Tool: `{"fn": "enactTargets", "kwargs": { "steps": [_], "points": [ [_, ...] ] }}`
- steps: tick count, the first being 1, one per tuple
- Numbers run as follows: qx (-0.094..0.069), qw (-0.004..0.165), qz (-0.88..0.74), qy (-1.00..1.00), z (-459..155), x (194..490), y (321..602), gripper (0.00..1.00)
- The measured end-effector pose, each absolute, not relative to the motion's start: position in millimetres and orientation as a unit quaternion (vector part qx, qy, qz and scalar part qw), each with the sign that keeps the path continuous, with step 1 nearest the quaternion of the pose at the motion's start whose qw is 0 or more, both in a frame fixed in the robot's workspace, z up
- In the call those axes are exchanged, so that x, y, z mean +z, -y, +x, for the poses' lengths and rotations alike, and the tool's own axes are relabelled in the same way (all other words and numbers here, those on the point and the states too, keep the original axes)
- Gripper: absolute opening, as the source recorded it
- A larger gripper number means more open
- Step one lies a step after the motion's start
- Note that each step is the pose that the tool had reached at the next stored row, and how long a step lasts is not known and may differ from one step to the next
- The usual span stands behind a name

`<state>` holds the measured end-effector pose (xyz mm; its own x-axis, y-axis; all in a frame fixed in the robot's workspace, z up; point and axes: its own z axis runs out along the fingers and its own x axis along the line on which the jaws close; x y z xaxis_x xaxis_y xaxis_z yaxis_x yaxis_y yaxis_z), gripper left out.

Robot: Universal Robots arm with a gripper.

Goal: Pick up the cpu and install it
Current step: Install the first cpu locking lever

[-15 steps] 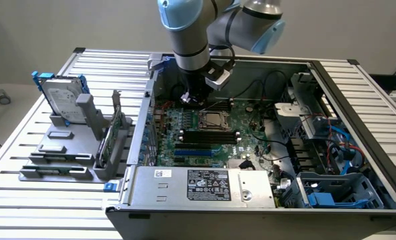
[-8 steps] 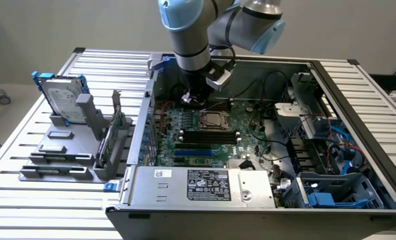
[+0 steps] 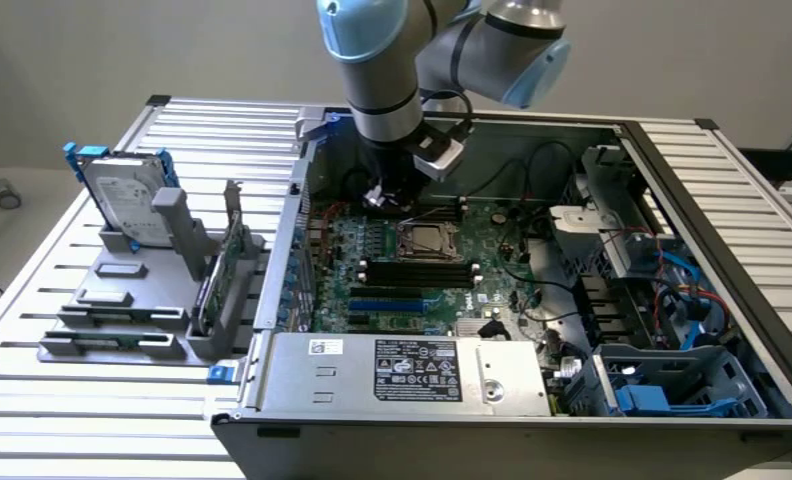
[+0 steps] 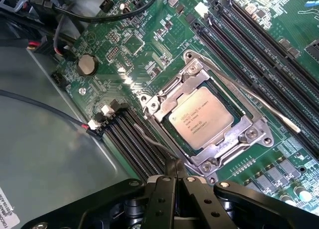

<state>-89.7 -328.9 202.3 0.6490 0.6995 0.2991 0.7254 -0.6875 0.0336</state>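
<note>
Already the cpu [image 4: 201,118] lies seated in its socket [image 4: 249,134], just ahead of the tool [image 4: 175,181], which is clenched and empty, apparently because the chip is placed.

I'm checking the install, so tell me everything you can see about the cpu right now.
The cpu is a small flat square chip with a shiny silver-grey metal top, faint printed lettering and a thin pale rim. It lies flat inside the socket frame on the green motherboard, between banks of black memory slots. The frame's metal edges surround it. The claw is shut, empty and off to one side, not touching it. In the exterior view it sits in the socket inside the open computer case.
</note>
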Motion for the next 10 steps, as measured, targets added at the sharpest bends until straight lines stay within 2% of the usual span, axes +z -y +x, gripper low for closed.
{"fn": "enactTargets", "kwargs": {
  "steps": [10],
  "points": [
    [-0.149, 0.043, -0.906, 0.393, -86.1, 197.1, 328.8, 0.11]
  ]
}}
